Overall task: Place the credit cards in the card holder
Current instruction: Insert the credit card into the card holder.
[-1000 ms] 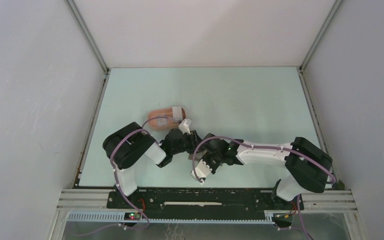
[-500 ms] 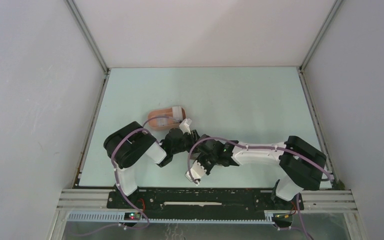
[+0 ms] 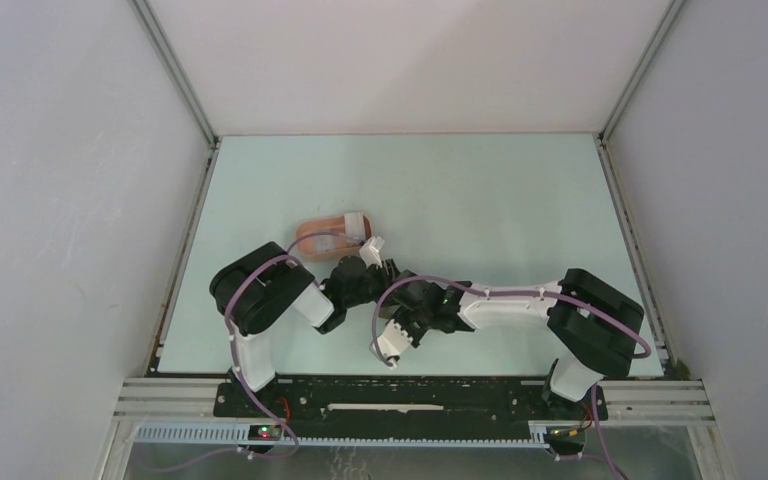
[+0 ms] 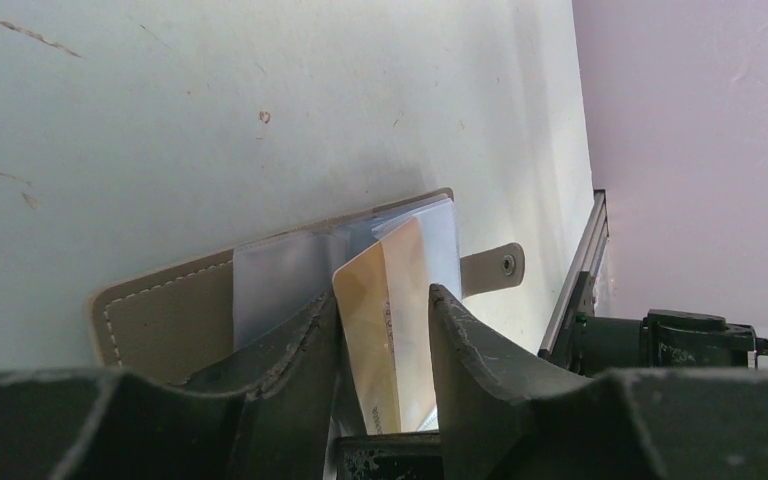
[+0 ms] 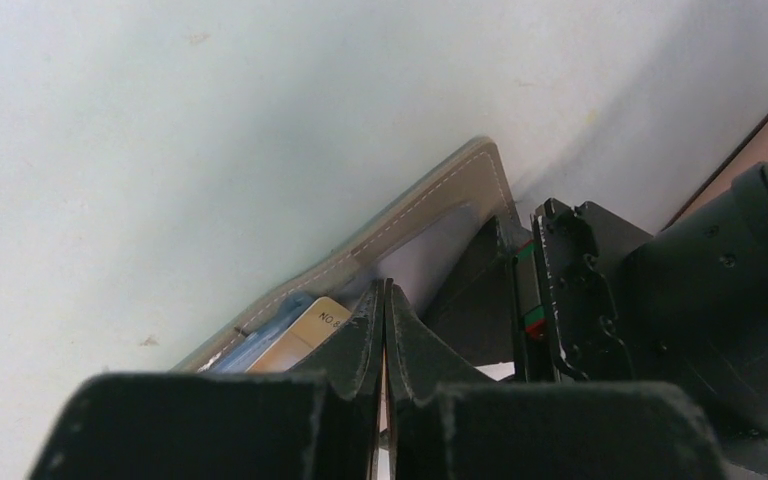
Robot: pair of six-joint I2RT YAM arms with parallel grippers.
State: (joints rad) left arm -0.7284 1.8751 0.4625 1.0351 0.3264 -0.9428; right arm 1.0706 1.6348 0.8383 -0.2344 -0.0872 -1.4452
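Moved since a second ago: right arm [image 3: 520, 300] has swung its elbow toward 9 o'clock and crowded in closer to the left arm [image 3: 270, 300]; we see no shift in the pink tray.
Left gripper [image 4: 382, 300]: roughly half open. Looks to us like it's got the yellow-orange card [image 4: 385, 330] standing loosely between its fingers.
Right gripper [image 5: 382, 292]: fingers pressed flat together, down by the wallet [image 4: 160, 310] edge. We can't tell if anything thin is nipped in there.
Card axis: long side runs straight out along the left fingers, toward 12 o'clock in the left wrist view, far end over the wallet's clear sleeves [image 4: 280, 270]. We can't tell if the tip is tucked in.
Card holder [image 3: 322, 238]: salmon oval on the table [image 3: 480, 200], about 10 o'clock from where the grippers meet in the top view, near but apart. Whitish strip [image 3: 357, 221] across its 3 o'clock end, probably a card, too small to say.
Nearer arm: left, clearly.
In the way: from above the wallet is hidden under both wrists, and the right arm reaches in from 3 o'clock. We reckon the card has to lift clear of the sleeves before heading to 10 o'clock.
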